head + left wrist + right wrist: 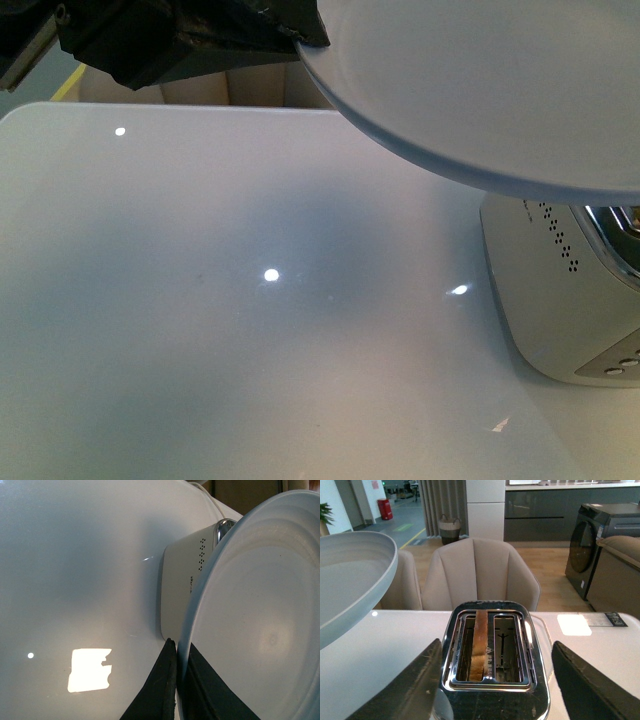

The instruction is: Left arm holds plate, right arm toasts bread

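The pale plate [480, 80] hangs in the air above the table, held by its rim in my left gripper [177, 652], which is shut on it. In the left wrist view the plate [260, 620] fills the side beyond the black fingers [160, 690]. The bread [480, 642] stands on edge in one slot of the chrome-topped toaster [490, 690], its crust poking above the slot. My right gripper [495, 680] is open, hovering over the toaster with a finger on each side and nothing between them. The plate's edge [355, 580] shows beside the toaster.
The toaster [560, 290] stands at the right of the glossy white table [220, 330], under the plate. The toaster's other slot [506, 647] holds nothing. Beige chairs [480, 575] stand behind the table's far edge. A beige chair [240, 85] sits beyond the table.
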You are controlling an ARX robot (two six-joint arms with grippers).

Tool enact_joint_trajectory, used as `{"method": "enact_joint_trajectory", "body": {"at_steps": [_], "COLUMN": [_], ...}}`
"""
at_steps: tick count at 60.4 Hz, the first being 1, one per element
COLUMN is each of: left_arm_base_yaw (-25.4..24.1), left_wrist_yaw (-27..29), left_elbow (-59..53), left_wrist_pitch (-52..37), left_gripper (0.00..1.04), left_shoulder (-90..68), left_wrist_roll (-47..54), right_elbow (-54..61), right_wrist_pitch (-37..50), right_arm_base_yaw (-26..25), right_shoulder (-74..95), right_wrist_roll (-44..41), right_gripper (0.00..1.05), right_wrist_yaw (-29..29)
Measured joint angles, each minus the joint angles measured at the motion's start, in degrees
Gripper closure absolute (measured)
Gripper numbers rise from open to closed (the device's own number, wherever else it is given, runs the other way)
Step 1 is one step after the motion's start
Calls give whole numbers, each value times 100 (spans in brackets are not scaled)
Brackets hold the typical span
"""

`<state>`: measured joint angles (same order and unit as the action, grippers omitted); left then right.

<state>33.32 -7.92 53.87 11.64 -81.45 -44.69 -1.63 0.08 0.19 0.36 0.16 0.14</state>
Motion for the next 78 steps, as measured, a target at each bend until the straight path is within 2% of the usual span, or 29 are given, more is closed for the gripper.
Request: {"method": "enact_joint_trajectory", "body": {"at_steps": [11, 27, 28, 34, 37, 51, 57, 66, 78], "left_arm_base_yaw": [0, 2, 15, 184, 188, -94, -535, -1849, -3370], "left_wrist_yaw": [0, 33, 118, 1587, 1934, 1869, 1488, 474, -393], "left_elbow": [0, 0, 4, 111, 155, 332, 258, -457, -1220], "left_wrist_pitch": [0, 2, 13, 260, 313, 317, 55, -695, -1545], "left_gripper": [102, 102, 102, 102, 102, 102, 102, 102, 102], "left_shoulder": [0, 0, 0, -2, -2, 4, 11, -15, -673], "left_wrist_roll": [0, 4, 20, 162, 208, 446, 570, 984, 2037], "right_elbow": [0, 0, 0, 0, 0, 0, 0, 0, 0], "right_wrist_pitch": [0, 0, 0, 0, 0, 0, 0, 0, 0], "right_arm_base_yaw": [0, 0, 0, 0, 0, 0, 0, 0, 0], "right_shoulder": [0, 0, 0, -2, -2, -4, -4, -4, -4], "right_wrist_roll": [0, 0, 0, 0, 0, 0, 0, 0, 0], "right_gripper": [7, 9, 9, 9, 9, 9, 9, 9, 9], "right_wrist_yaw": [0, 0, 0, -2, 0, -2, 0, -2, 0]}}
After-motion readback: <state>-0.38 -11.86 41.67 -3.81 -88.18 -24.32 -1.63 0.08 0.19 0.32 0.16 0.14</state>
